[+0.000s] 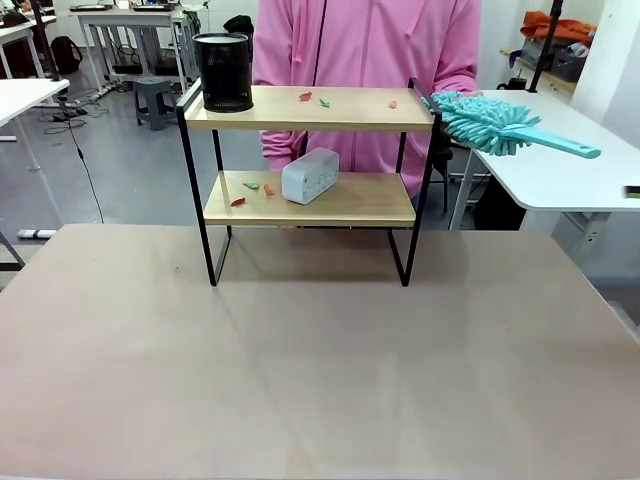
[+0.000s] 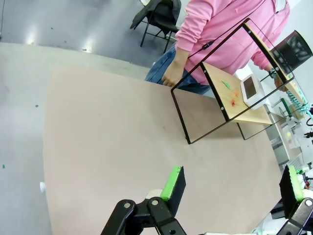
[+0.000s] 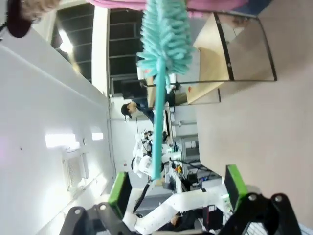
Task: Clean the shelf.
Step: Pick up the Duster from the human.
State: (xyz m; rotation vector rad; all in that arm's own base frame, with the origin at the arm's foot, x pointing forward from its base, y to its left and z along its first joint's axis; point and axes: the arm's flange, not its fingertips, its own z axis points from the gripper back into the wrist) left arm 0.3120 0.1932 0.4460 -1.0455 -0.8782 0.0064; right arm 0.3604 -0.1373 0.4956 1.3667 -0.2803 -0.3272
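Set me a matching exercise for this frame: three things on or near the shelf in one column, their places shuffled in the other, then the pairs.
Things
1. mesh cup
2. white box
3. duster

Places
A. on the lower board
B. just off the right end of the top board
C. at the left end of the top board

Pairs: 1-C, 2-A, 3-B

L gripper (image 2: 233,183) & R gripper (image 3: 176,186) blk w/ green pads (image 2: 172,182); person (image 1: 365,90) in pink hoodie (image 1: 400,40), jeans (image 2: 159,73).
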